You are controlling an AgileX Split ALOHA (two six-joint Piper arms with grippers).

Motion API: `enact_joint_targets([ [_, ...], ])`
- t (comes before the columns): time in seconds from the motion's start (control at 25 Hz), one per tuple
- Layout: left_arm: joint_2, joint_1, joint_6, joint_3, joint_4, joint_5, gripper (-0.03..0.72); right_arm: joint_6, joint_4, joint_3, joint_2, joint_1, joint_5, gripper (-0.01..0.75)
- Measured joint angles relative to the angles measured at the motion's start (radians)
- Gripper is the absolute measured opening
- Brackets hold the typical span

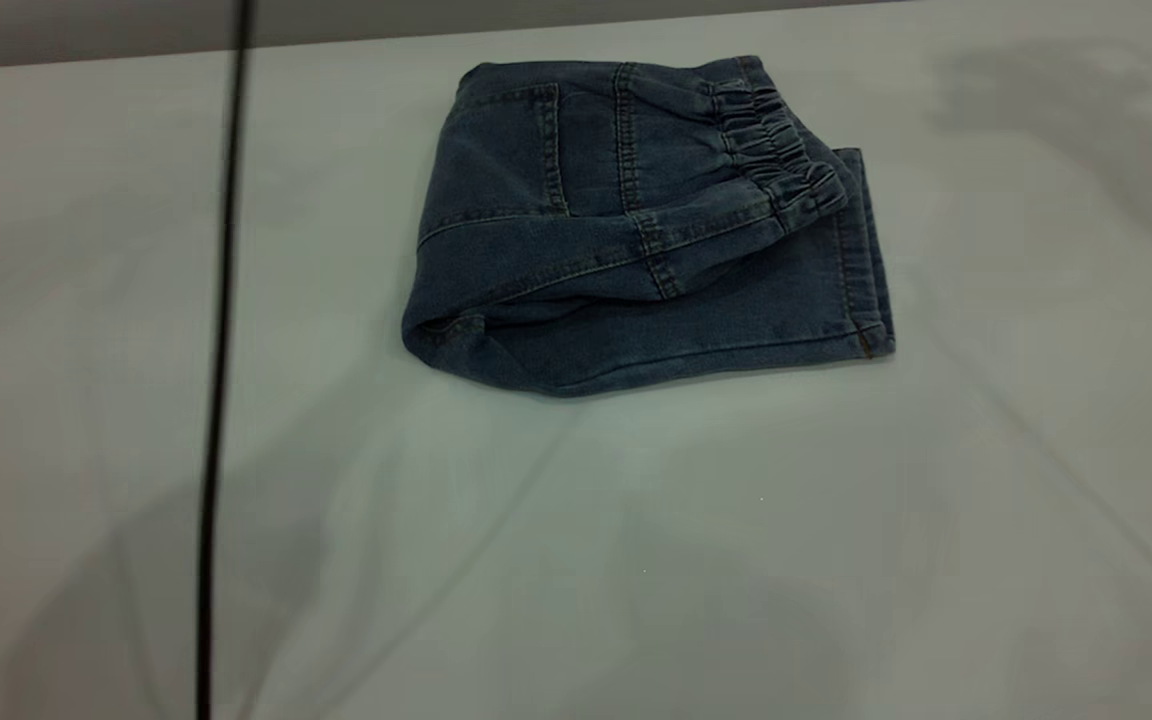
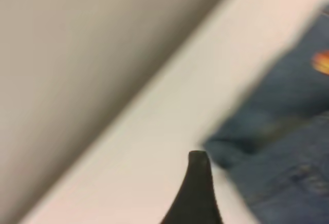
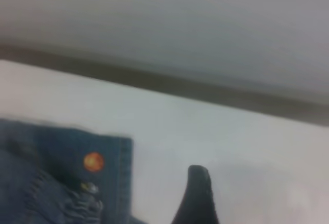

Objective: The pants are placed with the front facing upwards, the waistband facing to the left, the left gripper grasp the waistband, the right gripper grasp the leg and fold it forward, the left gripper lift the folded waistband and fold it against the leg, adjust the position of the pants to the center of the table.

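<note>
Two folds were already in the pants, which lay as a compact bundle toward the table's far edge, the waistband doubled over onto the leg. My left gripper hung just beside the bundle's folded end and my right gripper just off its leg hem; I could not tell whether either was spread or pressed together. Bare tabletop lay on my side of the bundle, so I judged centring remained.

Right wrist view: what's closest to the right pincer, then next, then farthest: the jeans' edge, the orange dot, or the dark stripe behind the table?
1. Blue denim pants' stitched edge, on the white table.
2. Round orange print dot, further in on the pants.
3. Dark stripe, beyond the table's far edge.
</note>
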Motion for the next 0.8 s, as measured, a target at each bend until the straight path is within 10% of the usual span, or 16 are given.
enact_joint_targets([
  [0.8,-0.686,0.000,-0.234,0.332,-0.044,-0.004,0.580,0.016,0.215,0.444,-0.793,0.000,-0.001,0.510],
])
